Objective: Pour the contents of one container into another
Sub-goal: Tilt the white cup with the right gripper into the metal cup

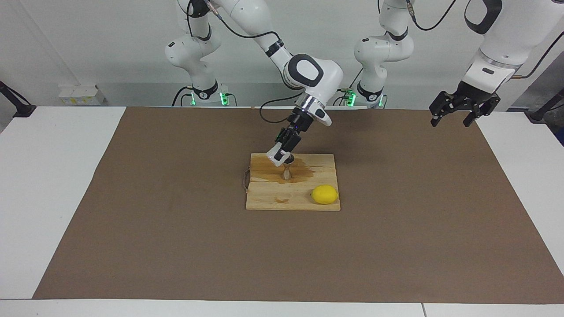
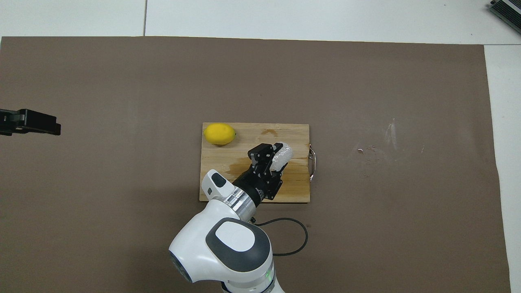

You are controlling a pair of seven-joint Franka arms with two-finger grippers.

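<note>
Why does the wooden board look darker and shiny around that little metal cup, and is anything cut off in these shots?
Facing view: the dark glossy patch on the board around the jigger looks like wet wood catching the light. Overhead view: the right claw with its cup hides the jigger; the left claw is cropped by the picture's edge.

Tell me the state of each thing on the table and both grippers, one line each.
Glass cup: tipped over the jigger, held up by the right gripper.
Jigger: upright on the cutting board.
Cutting board: flat, wet patch around the jigger.
Lemon: resting on the board, untouched.
Right gripper: shut on the glass cup.
Left gripper: open, empty, waiting above its end of the table.
</note>
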